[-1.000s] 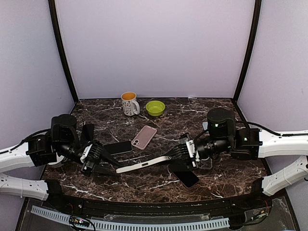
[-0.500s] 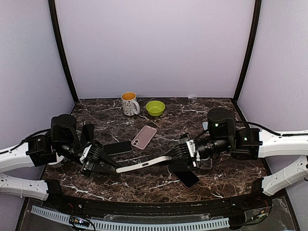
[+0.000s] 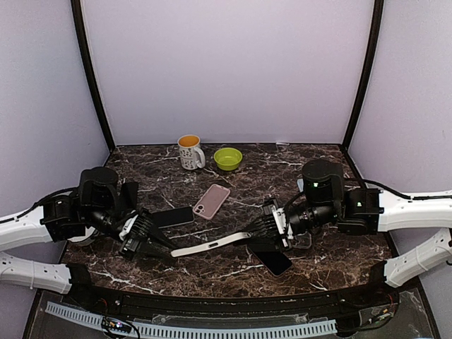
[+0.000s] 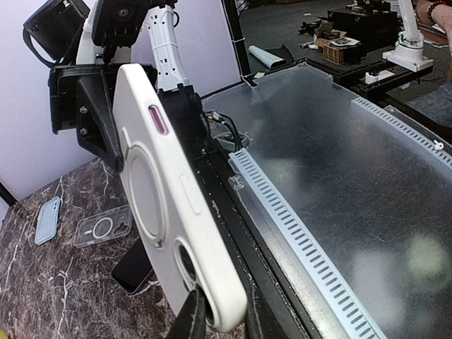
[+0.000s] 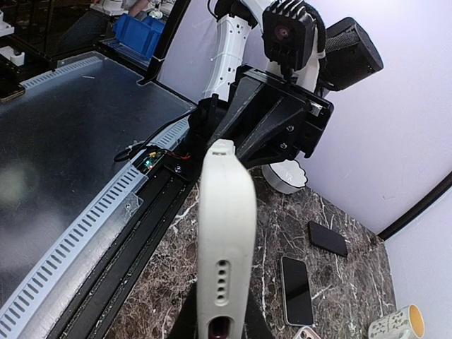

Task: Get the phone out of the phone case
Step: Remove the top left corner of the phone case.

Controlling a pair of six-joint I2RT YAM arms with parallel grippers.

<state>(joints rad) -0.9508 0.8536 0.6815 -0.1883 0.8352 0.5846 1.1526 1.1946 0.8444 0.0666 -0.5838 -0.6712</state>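
Case: white case, held up off the bench near its front edge, stretched between the two arms with one end in each pair of jaws.
Case tilt: in the top view its left end sits nearer the front edge than its right end.
Case detail: the left wrist view shows its back with a round ring and a camera cut-out; a pink patch shows in a side slot.
Phone: cannot tell whether it sits inside. The right wrist view shows only the case's thin edge, with port holes and a dark pinkish opening.
Left jaws: narrow, pinching the left end of the case; fingers press either side of it.
Right jaws: narrow, pinching the right end of the case.
Left arm: high over the bench's left side, wrist pointing right.
Right arm: high over the right side, wrist pointing left.
Dark phone: flat on the bench, just under the right jaws.
Clear case: flat on the bench near the right arm, beside a pale blue phone.
Black phone: flat, just behind the left jaws.
Pink phone: flat, mid-bench, just right of the black phone.
Mug: white, upright at the back.
Bowl: green, just right of the mug.
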